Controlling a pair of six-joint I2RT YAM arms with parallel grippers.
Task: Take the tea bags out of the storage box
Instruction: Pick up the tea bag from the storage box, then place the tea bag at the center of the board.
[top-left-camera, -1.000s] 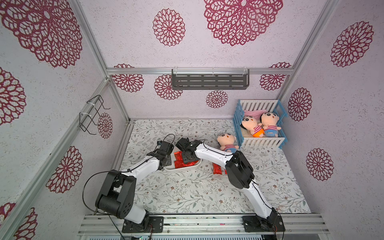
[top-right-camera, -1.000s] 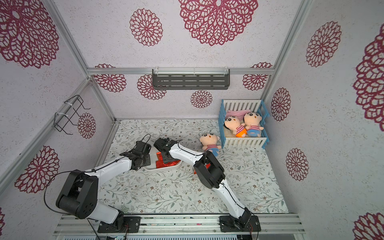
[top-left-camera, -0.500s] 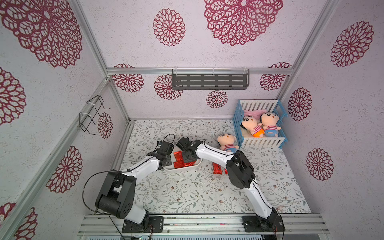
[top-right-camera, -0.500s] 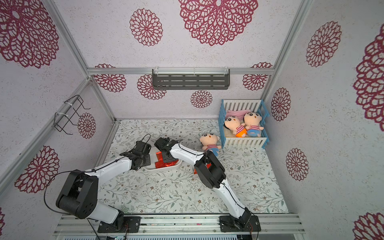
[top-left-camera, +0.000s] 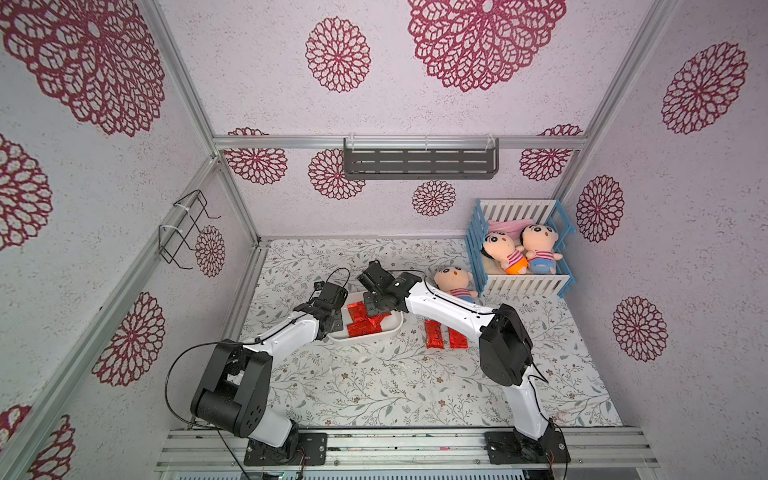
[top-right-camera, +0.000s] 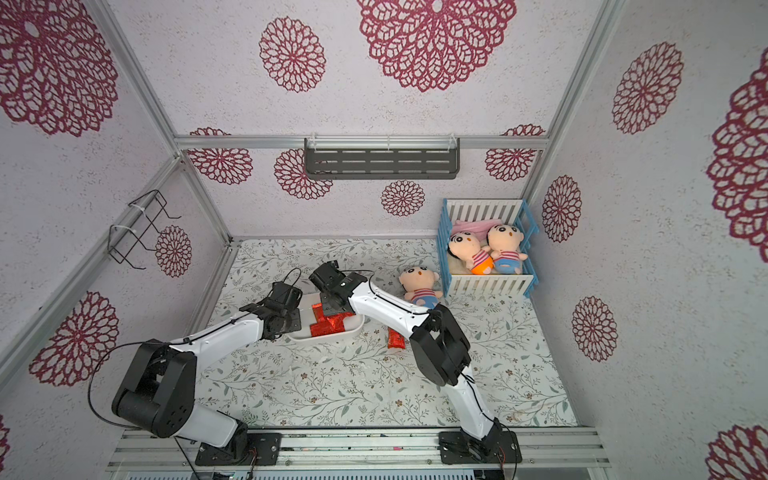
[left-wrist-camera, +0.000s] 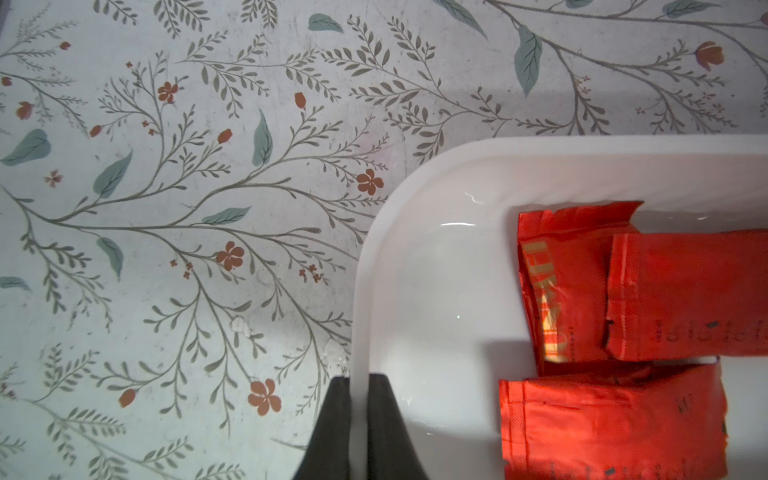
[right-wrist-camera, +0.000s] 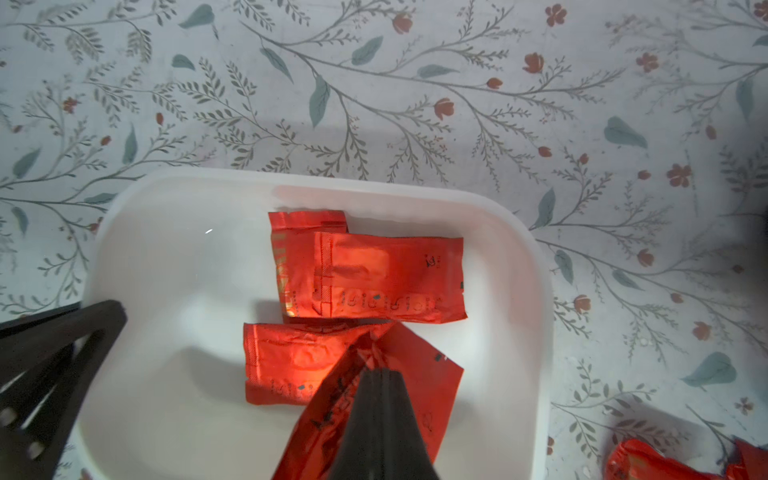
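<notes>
Two tea bags (top-left-camera: 433, 338) beside storage box (top-left-camera: 370, 337), doll (top-left-camera: 453, 279) nearby

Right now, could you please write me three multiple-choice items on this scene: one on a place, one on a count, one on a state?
1. Where do the two tea bags outside the storage box lie?
A. on the table beside it
B. on the wall shelf
C. against the back wall

2. How many dolls lie in the crib?
A. one
B. two
C. three

3. What is the left gripper doing?
A. hanging open
B. gripping the box's rim
C. holding a doll

Answers: 1 A, both lie flat on the floral cloth next to the box; 2 B, two heads show inside it; 3 B, the left wrist view shows its jaws closed on the white rim.
</notes>
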